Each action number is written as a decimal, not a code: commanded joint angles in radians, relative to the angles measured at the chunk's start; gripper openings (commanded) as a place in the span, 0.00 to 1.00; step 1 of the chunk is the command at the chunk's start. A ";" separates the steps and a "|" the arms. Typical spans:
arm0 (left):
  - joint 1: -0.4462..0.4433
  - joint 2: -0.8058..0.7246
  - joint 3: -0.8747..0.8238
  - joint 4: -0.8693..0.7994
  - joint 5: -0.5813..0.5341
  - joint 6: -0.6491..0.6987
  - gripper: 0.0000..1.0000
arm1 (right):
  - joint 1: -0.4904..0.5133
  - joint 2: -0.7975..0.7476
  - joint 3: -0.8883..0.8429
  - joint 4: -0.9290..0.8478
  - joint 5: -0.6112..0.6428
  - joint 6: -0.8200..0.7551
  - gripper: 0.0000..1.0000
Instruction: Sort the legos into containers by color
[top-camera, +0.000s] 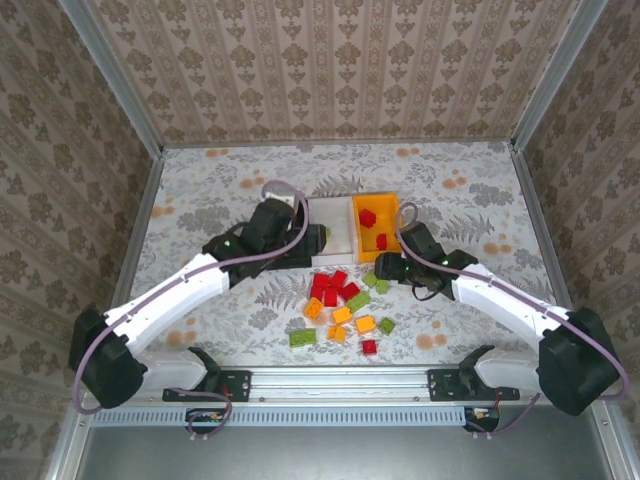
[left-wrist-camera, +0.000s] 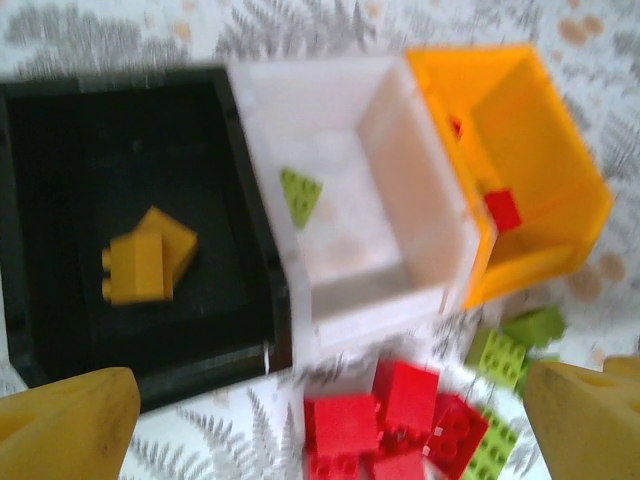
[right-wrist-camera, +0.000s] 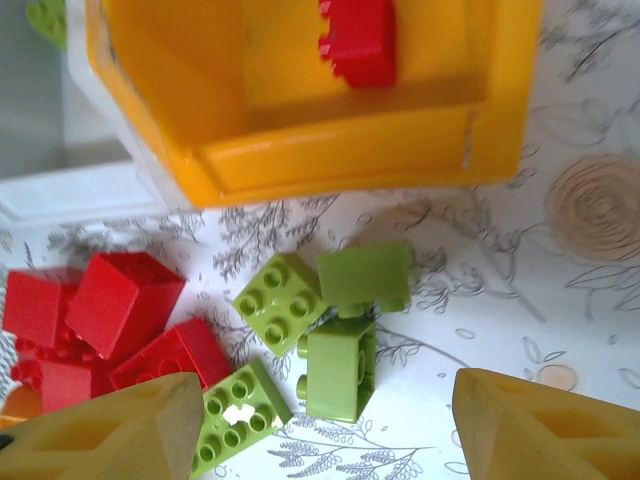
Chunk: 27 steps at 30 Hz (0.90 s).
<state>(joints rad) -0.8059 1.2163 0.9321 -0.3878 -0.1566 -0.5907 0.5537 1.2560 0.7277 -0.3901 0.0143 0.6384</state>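
Left claw (left-wrist-camera: 330, 418) spread wide, empty, by glossy black bin (left-wrist-camera: 60, 160) holding two orange-yellow studded bricks (left-wrist-camera: 148, 258). Right claw (right-wrist-camera: 325, 430) likewise apart above loose light-green bricks (right-wrist-camera: 337, 368) on fern-printed worktop (right-wrist-camera: 500, 290), just before smooth orange bin (right-wrist-camera: 330, 165) with red brick (right-wrist-camera: 358, 40).

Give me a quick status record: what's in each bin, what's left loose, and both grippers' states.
black plastic bin: orange-yellow bricks
white plastic bin: one light green brick
orange plastic bin: two red bricks
loose bricks: red, green, orange-yellow, on the patterned table before the bins
left gripper: open, over the bins' near edge
right gripper: open, over green bricks
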 joint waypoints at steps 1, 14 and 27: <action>-0.028 -0.064 -0.100 0.022 -0.035 -0.074 1.00 | 0.023 0.060 -0.022 0.047 -0.028 -0.005 0.65; -0.040 -0.226 -0.326 0.032 -0.062 -0.179 1.00 | 0.033 0.254 -0.028 0.124 0.053 0.030 0.45; -0.037 -0.236 -0.351 0.027 -0.076 -0.188 1.00 | 0.032 0.030 -0.062 -0.007 0.047 0.004 0.19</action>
<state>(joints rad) -0.8429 0.9989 0.5999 -0.3653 -0.2104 -0.7574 0.5846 1.3804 0.6724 -0.3080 0.0448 0.6575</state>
